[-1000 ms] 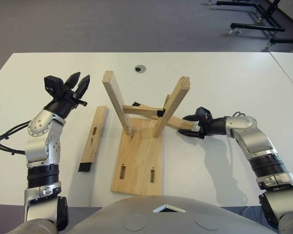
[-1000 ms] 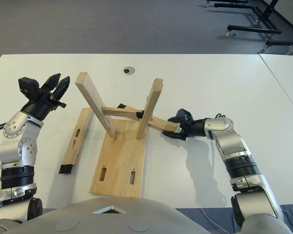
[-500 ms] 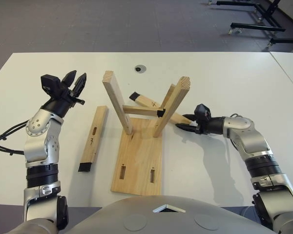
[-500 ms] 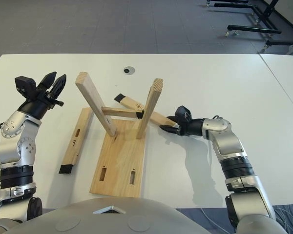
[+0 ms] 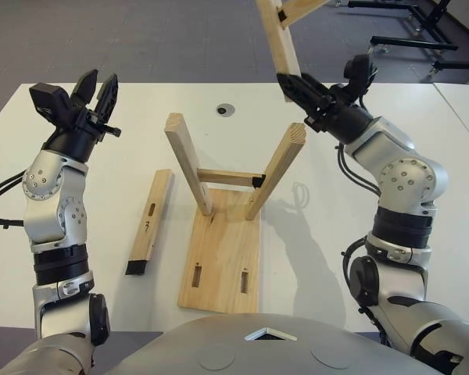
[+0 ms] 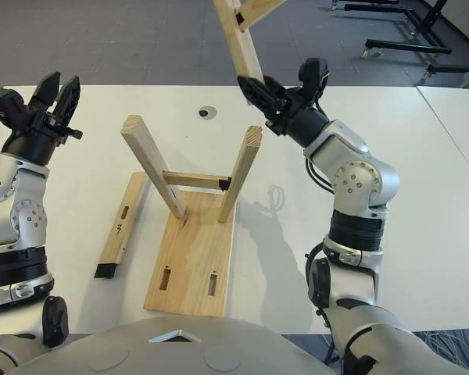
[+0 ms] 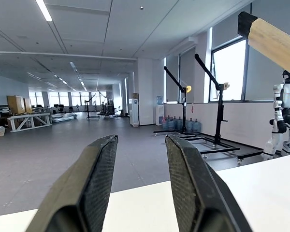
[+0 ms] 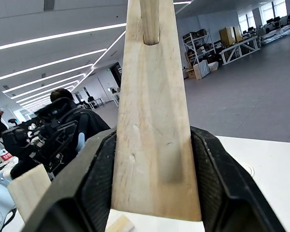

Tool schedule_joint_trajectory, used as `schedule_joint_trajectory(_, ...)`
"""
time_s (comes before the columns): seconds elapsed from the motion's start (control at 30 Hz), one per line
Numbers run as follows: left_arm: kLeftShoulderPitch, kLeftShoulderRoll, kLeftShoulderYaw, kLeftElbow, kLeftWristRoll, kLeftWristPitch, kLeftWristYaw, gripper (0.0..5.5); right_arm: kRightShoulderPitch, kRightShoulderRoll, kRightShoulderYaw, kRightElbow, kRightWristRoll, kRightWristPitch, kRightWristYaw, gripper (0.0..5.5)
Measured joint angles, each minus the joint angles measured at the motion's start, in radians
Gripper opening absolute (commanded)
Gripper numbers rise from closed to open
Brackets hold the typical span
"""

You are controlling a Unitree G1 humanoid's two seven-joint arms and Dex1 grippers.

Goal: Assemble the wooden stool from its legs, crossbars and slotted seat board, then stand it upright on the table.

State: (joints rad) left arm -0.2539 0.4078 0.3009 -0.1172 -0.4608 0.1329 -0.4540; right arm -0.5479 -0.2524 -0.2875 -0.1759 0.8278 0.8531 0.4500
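The slotted seat board (image 5: 219,254) lies flat on the white table. Two legs (image 5: 186,162) (image 5: 277,168) stand up from its far end, joined by a crossbar (image 5: 228,178). A loose leg (image 5: 150,223) with a black tip lies on the table to the left of the board. My right gripper (image 5: 303,95) is raised above the table's far side, shut on another leg (image 5: 277,39) that points up and carries a crossbar partway along it. In the right wrist view that leg (image 8: 154,121) sits between the fingers (image 8: 99,188). My left gripper (image 5: 95,87) is open and raised at the left.
A small round grommet (image 5: 224,110) sits in the table behind the board. The table (image 5: 375,258) is bare to the right of the board and at the far left. Black floor stands (image 5: 410,39) are beyond the far right corner.
My right gripper has lifted the leg from the table behind the standing legs high into the air. The left arm has risen and moved outward, still open.
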Motion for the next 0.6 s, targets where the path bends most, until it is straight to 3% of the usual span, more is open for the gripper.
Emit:
schedule_joint_trajectory(0.1, -0.051, -0.01, 0.01, -0.063, -0.125, 0.067, -0.003, 1.81, -0.075, 0.018, -0.029, -0.057, 0.105, 0.036, -0.074, 2.07)
schedule_joint_trajectory(0.27, -0.088, -0.026, 0.025, -0.209, -0.541, 0.293, -0.081, 1.81, -0.132, 0.112, 0.006, -0.122, 0.259, 0.058, -0.172, 2.07)
schedule_joint_trajectory(0.47, -0.088, -0.006, 0.019, -0.253, -0.883, 0.502, -0.093, 1.81, -0.13, 0.133, 0.106, -0.161, 0.284, 0.023, -0.098, 2.07)
schedule_joint_trajectory(0.6, -0.103, -0.009, 0.016, -0.262, -0.953, 0.519, -0.083, 2.4, -0.11, 0.135, 0.142, -0.184, 0.273, -0.013, -0.072, 2.07)
